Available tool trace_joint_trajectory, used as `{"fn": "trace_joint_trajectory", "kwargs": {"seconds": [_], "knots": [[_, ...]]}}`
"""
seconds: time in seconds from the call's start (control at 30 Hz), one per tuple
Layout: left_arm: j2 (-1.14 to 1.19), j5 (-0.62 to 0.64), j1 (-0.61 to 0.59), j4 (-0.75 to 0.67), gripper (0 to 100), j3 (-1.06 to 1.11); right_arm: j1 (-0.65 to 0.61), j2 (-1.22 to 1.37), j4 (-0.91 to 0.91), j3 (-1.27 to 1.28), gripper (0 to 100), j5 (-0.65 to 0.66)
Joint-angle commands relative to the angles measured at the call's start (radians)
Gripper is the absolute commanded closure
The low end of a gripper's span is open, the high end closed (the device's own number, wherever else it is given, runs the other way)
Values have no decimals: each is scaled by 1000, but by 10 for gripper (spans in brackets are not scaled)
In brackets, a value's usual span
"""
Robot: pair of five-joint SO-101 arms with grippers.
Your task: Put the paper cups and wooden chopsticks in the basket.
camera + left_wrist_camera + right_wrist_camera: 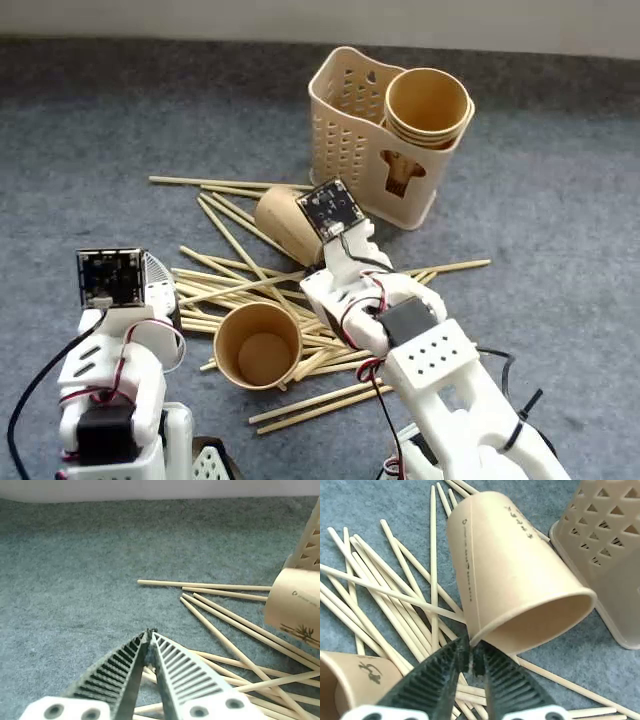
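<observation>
Right wrist view: the right gripper (470, 654) is closed to a sliver at the rim of a tipped cup (515, 575) lying on scattered chopsticks (395, 595) beside the basket (610, 555) — whether it pinches the rim is unclear. The left gripper (150, 634) is closed and empty, well above the grey cloth (75, 570).

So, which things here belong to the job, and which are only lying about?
For the job: basket, stacked cups in it, lying cup, upright cup, loose chopsticks.
Not part of it: grey mat underneath.
</observation>
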Motion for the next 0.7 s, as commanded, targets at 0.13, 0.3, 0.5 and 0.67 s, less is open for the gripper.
{"fn": "trace_joint_trajectory", "kwargs": {"seconds": [0.13, 0.3, 0.5, 0.67], "knots": [[4, -83, 15, 115, 978, -239, 13, -50, -127, 84, 992, 8], [4, -161, 96, 222, 979, -341, 13, -54, -133, 99, 992, 6], [154, -210, 191, 330, 976, -489, 13, -51, -133, 102, 992, 6], [472, -212, 272, 445, 976, -679, 13, -47, -133, 102, 992, 6]]}}
